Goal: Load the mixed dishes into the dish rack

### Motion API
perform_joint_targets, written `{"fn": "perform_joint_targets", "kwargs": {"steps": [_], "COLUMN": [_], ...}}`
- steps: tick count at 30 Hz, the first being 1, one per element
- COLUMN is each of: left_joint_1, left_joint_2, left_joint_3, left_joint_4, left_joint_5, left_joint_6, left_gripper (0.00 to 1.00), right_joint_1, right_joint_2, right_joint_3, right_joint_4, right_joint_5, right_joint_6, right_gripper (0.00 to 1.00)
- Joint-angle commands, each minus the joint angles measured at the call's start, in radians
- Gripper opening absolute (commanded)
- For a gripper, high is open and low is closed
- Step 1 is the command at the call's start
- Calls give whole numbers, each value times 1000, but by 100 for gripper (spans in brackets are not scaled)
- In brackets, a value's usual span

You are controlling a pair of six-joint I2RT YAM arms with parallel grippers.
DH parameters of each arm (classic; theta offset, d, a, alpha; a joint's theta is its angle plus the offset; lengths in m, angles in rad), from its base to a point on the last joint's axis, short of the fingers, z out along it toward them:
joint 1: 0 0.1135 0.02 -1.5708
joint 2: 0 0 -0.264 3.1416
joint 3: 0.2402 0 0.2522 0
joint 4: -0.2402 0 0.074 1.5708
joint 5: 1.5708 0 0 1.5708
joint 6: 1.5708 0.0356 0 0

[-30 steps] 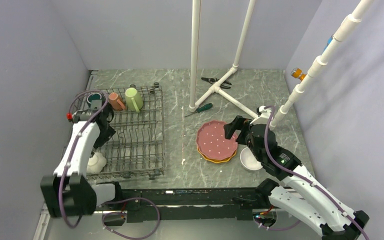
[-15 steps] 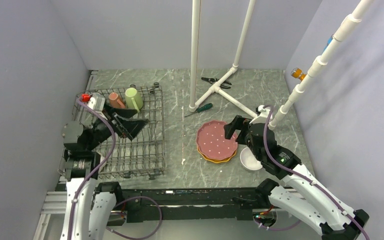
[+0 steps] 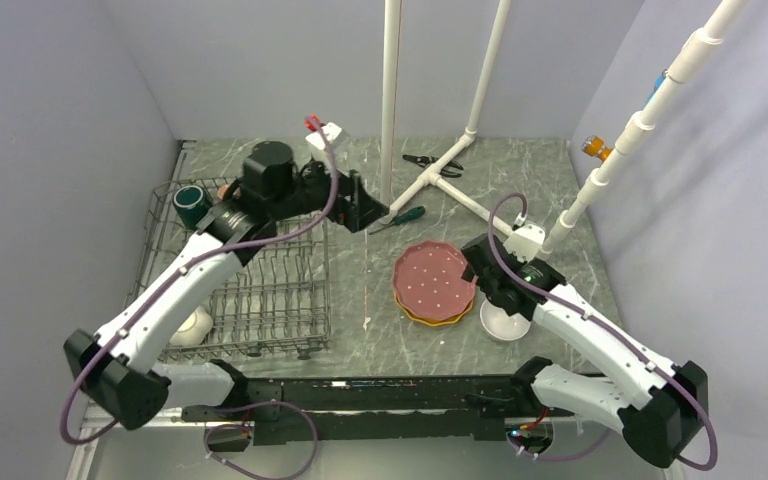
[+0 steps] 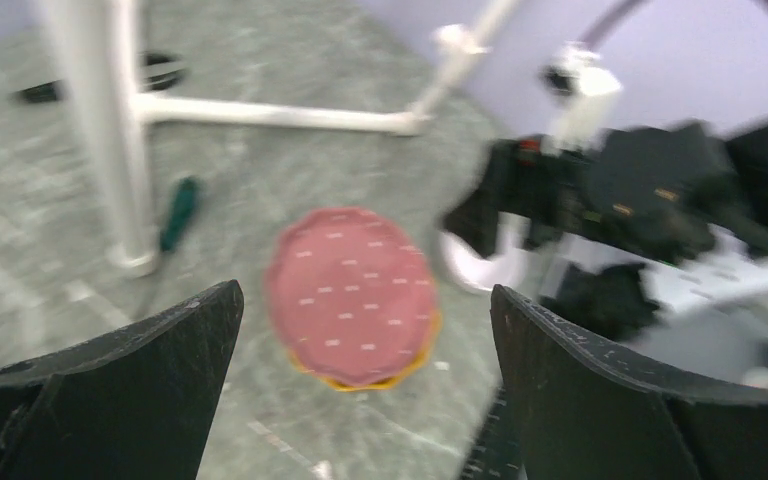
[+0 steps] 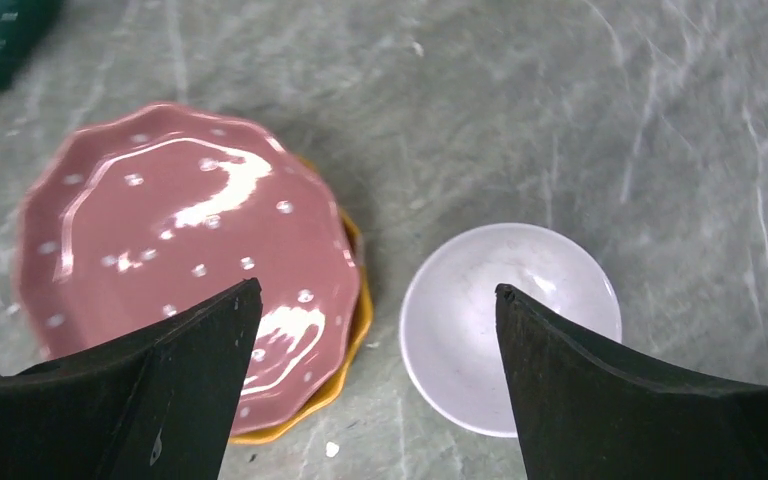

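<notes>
1. Both left gripper (image 3: 365,213) and right gripper (image 5: 378,290) are gaping wide, empty.
2. I'm hovering right above pink plate (image 5: 180,250) and white bowl (image 5: 510,320), well apart from dish rack (image 3: 270,290).
3. I'm planning a bowl-rim pinch next.

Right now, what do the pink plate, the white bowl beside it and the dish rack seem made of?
Pink plate: probably glazed ceramic, glossy, bright glare streaks. White bowl: ceramic or plastic, duller sheen. Dish rack: grey metal wire, thin tines; coating unclear.
</notes>
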Motion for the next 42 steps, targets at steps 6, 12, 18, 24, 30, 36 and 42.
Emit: {"fn": "perform_joint_targets", "kwargs": {"steps": [6,12,18,24,30,36,42], "left_joint_1": [-128,-177,-318,-401,-401,-401,-398], "left_joint_2": [138,86,146,152,141,136,120], "left_joint_3": [77,-71,-32,-47,-48,-58,-48], "left_joint_4": [-162,-41,-110,-101,-97,-90,-101], "left_joint_5": [-588,-588,-771,-815,-816,-812,-758], "left_joint_6": [294,300,431,475,473,475,444], "left_gripper": [99,99,99,99,99,100,99], "right_joint_1": [-147,-205,-248,-267,-287,-295,-297], "right_joint_2": [44,98,158,171,146,12,-255], "right_joint_3": [-145,-181,-176,-205,-268,-302,-274], "right_joint_4": [104,173,186,207,263,251,226], "right_joint_5": [-159,-229,-250,-218,-206,-152,-108], "right_joint_6": [59,67,100,193,271,321,274], "right_gripper": [79,67,66,53,38,10,0]}}
